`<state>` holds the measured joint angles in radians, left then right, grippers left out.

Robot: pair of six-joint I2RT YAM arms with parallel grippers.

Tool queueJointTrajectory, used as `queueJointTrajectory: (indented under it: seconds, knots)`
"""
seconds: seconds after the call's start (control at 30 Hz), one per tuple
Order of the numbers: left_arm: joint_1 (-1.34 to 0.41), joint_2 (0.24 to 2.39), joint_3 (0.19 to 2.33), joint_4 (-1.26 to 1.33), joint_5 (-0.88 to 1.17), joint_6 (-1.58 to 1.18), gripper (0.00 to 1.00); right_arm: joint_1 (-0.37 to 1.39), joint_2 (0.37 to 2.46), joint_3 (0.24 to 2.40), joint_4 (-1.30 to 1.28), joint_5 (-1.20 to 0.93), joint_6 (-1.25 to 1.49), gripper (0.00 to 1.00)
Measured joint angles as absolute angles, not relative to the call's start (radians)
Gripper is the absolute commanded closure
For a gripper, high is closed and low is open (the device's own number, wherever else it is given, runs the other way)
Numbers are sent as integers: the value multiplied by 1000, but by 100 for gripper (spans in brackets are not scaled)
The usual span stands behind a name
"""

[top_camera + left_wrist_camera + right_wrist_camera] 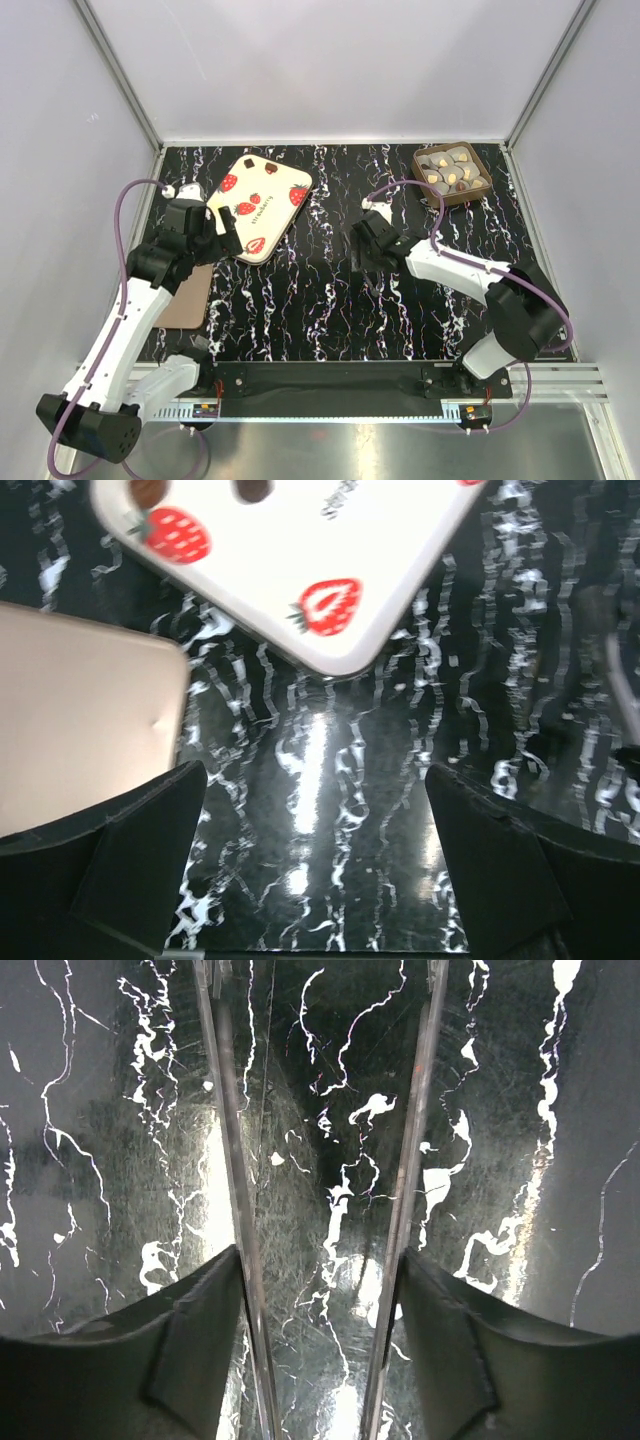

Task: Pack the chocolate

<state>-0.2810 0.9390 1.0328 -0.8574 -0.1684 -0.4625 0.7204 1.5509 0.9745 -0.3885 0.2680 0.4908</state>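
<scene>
The chocolate [450, 168], round pale and gold pieces, sits in a small square brown tray [481, 190] at the far right of the table. My right gripper [368, 246] is far to the left of the tray, at the table's middle. In the right wrist view its fingers [200, 1330] are at both long edges of a clear plastic piece [320, 1140], and the gripper [320, 1260] is partly open and opening. My left gripper [222, 240] is open and empty [315, 775] over bare table, just short of the strawberry lid's near corner.
The cream strawberry lid [258, 205] lies at the back left and also shows in the left wrist view [300, 570]. A flat beige-brown box part [187, 297] lies at the left edge, beside my left fingers [80, 720]. Walls close in the table.
</scene>
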Motion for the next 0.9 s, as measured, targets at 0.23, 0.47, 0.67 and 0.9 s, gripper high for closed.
queueJointTrajectory:
  seconds: [0.23, 0.47, 0.67, 0.9]
  knots:
    - [-281, 992, 1003, -921, -300, -473, 1, 720, 1557, 954, -360, 251, 505, 16]
    - [-271, 1024, 933, -928, -323, -481, 1, 721, 1553, 950, -354, 243, 506, 16]
    - [-260, 1069, 898, -926, -322, -500, 1, 721, 1558, 926, -321, 247, 506, 16]
    - [-247, 1144, 893, -916, -323, -510, 1, 721, 1573, 926, -311, 241, 505, 16]
